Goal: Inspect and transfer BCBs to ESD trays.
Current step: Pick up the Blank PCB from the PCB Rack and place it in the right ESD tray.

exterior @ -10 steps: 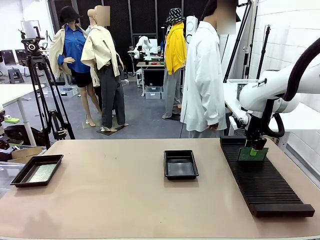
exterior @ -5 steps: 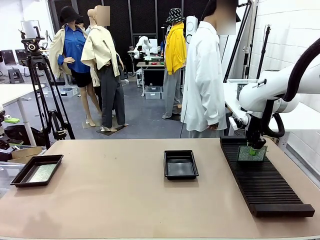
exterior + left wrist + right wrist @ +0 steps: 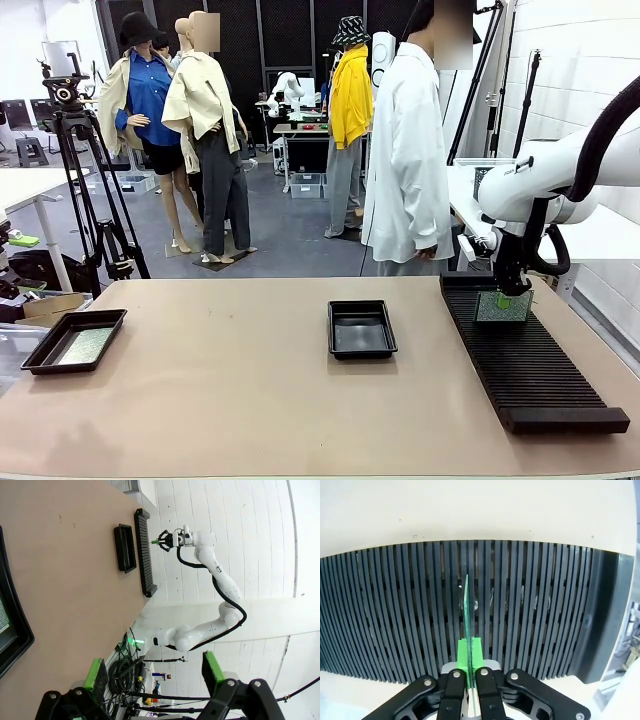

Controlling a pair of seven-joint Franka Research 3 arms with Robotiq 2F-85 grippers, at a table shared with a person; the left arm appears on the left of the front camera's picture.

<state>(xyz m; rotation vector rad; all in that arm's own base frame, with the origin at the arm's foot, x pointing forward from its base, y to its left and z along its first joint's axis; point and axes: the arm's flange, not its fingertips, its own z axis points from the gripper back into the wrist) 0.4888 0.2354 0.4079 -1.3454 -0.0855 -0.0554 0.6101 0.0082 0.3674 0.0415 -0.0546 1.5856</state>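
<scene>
The left tray sits at the table's edge, the middle tray left of the rack.

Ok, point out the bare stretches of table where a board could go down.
Widest: the table between the left tray and the middle tray. Narrower: the strip between the middle tray and the rack. Crowded: the rack's far end, where the right gripper clamps an upright board.

Robotics lab: camera tripod, white robot arm, grey workshop floor
</scene>
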